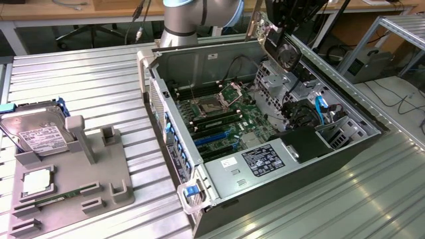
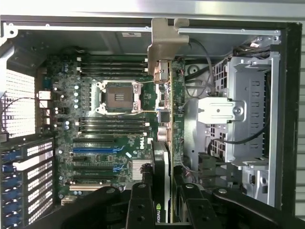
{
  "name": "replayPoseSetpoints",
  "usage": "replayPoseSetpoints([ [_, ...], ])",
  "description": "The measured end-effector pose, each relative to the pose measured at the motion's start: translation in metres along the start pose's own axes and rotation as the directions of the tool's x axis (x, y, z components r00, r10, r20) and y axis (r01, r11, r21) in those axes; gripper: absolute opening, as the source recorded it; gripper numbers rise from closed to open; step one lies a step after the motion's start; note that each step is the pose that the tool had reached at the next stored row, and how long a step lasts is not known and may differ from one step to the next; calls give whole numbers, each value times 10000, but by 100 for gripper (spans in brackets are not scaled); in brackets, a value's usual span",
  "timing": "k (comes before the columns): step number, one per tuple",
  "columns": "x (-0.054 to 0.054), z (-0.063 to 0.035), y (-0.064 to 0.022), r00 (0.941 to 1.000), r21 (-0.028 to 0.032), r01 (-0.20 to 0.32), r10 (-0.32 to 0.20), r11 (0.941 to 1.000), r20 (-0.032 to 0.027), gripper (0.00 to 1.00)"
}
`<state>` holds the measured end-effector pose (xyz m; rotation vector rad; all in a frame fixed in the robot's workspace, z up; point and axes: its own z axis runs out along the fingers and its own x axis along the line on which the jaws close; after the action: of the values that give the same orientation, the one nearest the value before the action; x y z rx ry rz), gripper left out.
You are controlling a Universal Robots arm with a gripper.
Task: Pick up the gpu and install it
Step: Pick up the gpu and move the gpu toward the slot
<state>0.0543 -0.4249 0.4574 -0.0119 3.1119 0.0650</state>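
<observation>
Exterior view: an open computer case [image 1: 265, 196] lies on its side on a slatted metal table [image 1: 86, 79]. The arm [image 1: 182, 20] stands behind the case. Its gripper [image 1: 284, 30] hangs over the case's far rim toward the exterior view's right, and holds the gpu [image 1: 284, 52] clear above the motherboard [image 1: 222, 122]. At the exterior view's left, well apart from the case, a grey fixture [image 1: 109, 172] carries a hard drive [image 1: 37, 132] and a RAM stick [image 1: 59, 196].

Wrist view: the gripper [image 2: 164, 193] has its black fingers [image 2: 140, 195] closed on either side of the gpu [image 2: 161, 162], which is seen edge-on. The card's silver bracket [image 2: 164, 47] points away from the gripper, toward the case wall. Below, the card lies between the CPU socket [image 2: 116, 95] and the drive cage [image 2: 248, 105], with the blue slots [image 2: 95, 149] off to the socket's side.
</observation>
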Motion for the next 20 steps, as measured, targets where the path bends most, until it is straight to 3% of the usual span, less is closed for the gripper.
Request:
replayPoseSetpoints([
  [9, -291, 8, -2, 10000, 1, 1, -1, 10000, 0, 27],
  [20, -384, 12, -3, 9997, 6, -231, 231, 9997, 10, 27],
])
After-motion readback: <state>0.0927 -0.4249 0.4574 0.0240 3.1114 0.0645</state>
